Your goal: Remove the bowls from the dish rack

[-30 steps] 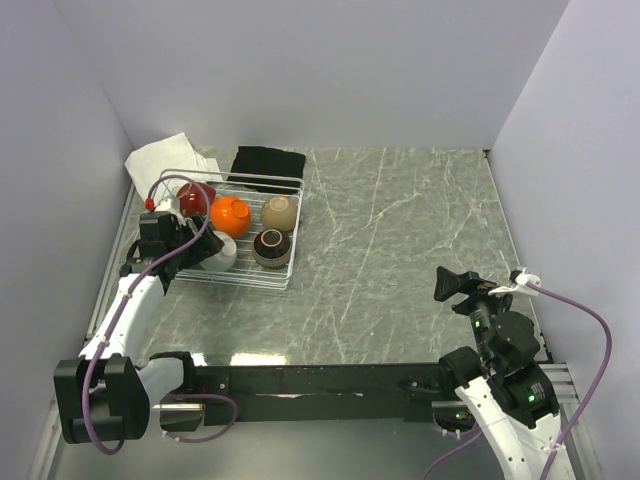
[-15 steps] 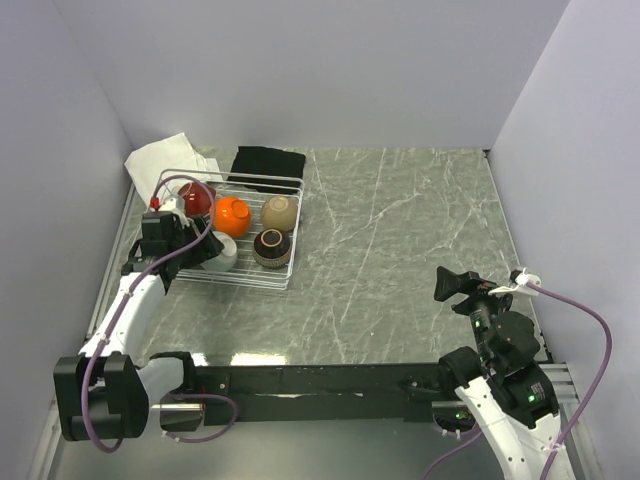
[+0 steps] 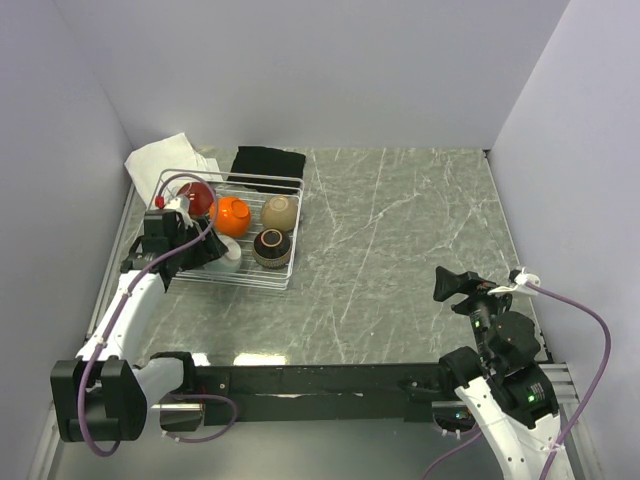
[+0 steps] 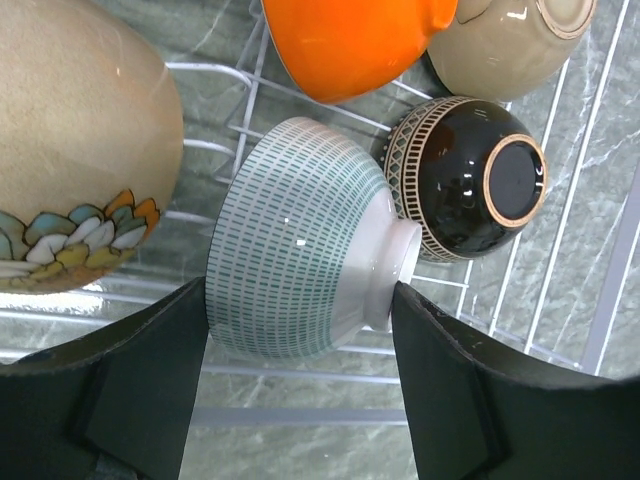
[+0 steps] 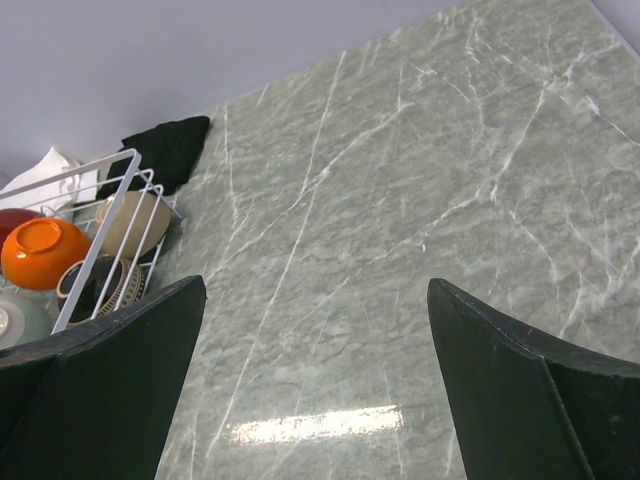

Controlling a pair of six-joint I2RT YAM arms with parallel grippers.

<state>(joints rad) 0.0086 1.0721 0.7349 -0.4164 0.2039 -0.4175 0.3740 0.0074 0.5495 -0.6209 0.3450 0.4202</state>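
While the left gripper (image 4: 300,300) reaches into the dish rack (image 3: 296,222), its two black fingers (image 4: 150,370) press against opposite ends of the pale teal bowl (image 4: 300,240), one at the rim and one at the foot, so the jaws are clamped on that bowl. The bowl lies on its side on the rack's wires in the middle of the near row, partly hidden by the gripper in the top view. Just beside it, also inside the rack, the dark brown bowl (image 4: 470,190) lies with its foot ring toward the wrist camera, along the rack's near side. The orange bowl (image 4: 350,40) and the beige bowl (image 4: 500,40) sit in the rack's far row, with the dark red bowl (image 3: 197,197) at the far left corner. The tan-brown bowl (image 4: 80,130), painted with petals, fills the rack's left edge in the wrist view. The right gripper (image 5: 317,290) hangs well to the right of the rack over bare table (image 3: 400,230), jaws spread wide with nothing between them. A white cloth (image 3: 165,158) and a black cloth (image 3: 267,162) lie just behind the rack.
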